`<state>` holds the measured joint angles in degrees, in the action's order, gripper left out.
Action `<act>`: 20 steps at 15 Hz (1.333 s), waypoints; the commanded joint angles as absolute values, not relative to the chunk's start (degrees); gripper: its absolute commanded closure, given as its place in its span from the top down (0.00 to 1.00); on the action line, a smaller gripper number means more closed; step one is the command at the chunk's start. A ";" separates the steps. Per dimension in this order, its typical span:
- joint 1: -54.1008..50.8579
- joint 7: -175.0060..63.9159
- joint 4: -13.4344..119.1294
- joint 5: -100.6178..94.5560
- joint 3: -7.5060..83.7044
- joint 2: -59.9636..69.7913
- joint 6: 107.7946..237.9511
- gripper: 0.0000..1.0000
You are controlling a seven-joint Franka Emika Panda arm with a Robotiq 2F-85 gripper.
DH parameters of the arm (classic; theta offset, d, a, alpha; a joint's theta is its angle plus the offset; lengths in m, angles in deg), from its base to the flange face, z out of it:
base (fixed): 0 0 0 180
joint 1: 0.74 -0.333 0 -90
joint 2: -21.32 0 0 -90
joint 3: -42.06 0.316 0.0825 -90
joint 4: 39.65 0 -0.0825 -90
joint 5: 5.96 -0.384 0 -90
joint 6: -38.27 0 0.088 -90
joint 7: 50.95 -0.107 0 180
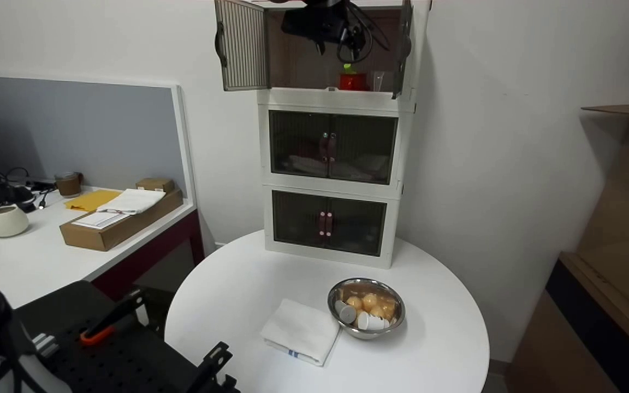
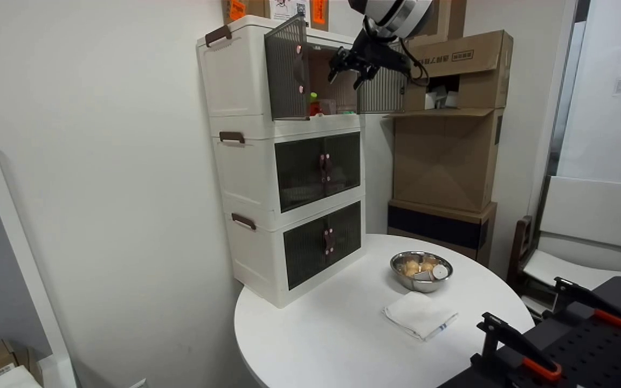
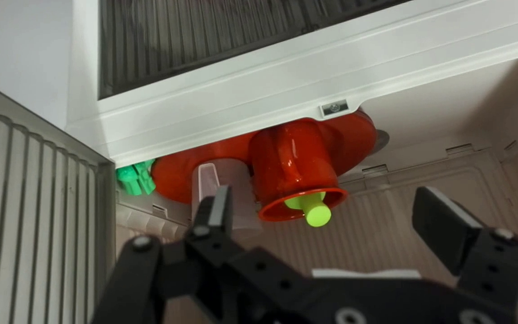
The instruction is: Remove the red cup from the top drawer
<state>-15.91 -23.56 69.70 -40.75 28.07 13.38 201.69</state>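
Nearest, lower centre of the frame in an exterior view: one round white table point(image 1: 445, 338). On it we count one folded white cloth point(image 1: 301, 330) and one metal bowl point(image 2: 407, 283) holding two white tubs point(image 1: 370, 322) plus at least three yellow balls point(image 1: 369, 301). Behind, one white cabinet point(image 2: 248, 167): two dark-fronted compartments point(image 1: 355, 224), upper one's contents too dim to name. Above them the top drawer point(image 1: 298, 65), two smoky doors point(image 1: 243, 49) swung wide; inside, one red cup point(image 3: 292, 157), upright, lime piece point(image 3: 317, 216) at its rim, one clear cup point(image 3: 236, 180) just beside it. Red disc point(image 3: 353, 139) partly hidden by both cups and the front lip point(image 3: 218, 114); we can't tell if the red cup stands on it. Arm point(image 2: 405, 19) hangs from the top edge in both exterior views, cut off there, pitched down at the drawer mouth. Fingers point(image 3: 441, 234) spread; we see the red cup between them mid-frame in the wrist view, apart from both.
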 commanded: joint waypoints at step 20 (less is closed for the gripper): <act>-11.33 -20.97 55.39 -43.15 32.06 -2.26 207.37 1.00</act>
<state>-12.82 -22.34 61.53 -41.99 30.95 2.58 207.02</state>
